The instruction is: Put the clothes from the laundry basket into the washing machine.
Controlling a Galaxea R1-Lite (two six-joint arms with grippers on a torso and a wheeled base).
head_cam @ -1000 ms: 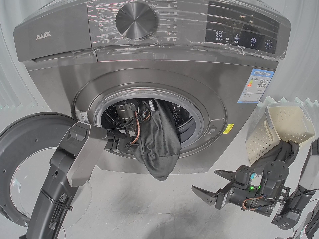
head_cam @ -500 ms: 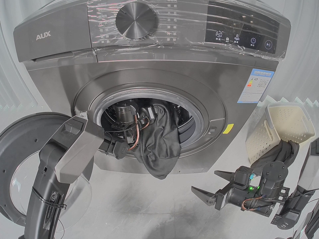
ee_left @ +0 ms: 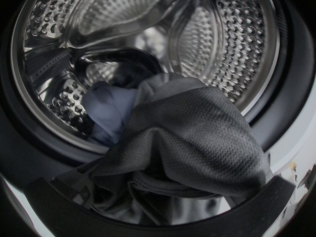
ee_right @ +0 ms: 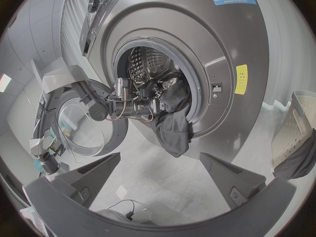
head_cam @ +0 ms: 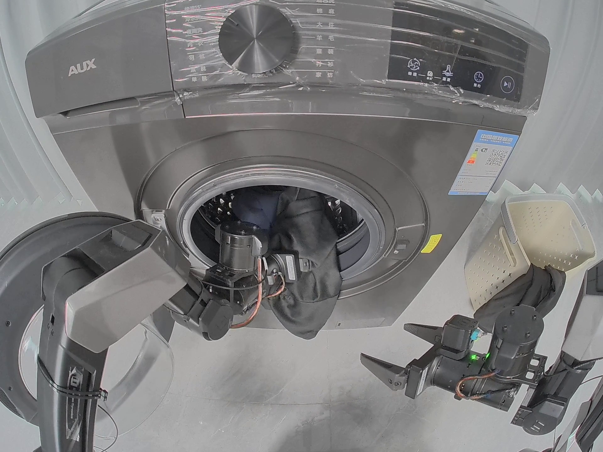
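Grey floor (head_cam: 264, 384); loading step: dark garment (head_cam: 301, 312) hangs over washing machine (head_cam: 389, 158) rim, at the bottom; left gripper (head_cam: 292, 268) state unclear, right gripper (head_cam: 385, 343) jaws released; next, push it inside.

A pale grey floor (head_cam: 264, 378), smooth and faintly glossy, spreads across the room, marked with darker smudges and scuffs. One small pale square patch (ee_right: 121, 192) sits on it. A white pleated curtain (head_cam: 25, 152) hangs as the backdrop on both sides, its folds running straight down and its hem drawing a zigzag line just above the floor. Farther off is a ceiling of large pale grey panels (ee_right: 33, 33), with one bright rectangular light (ee_right: 4, 82) glowing among them. The lighting is even and soft.
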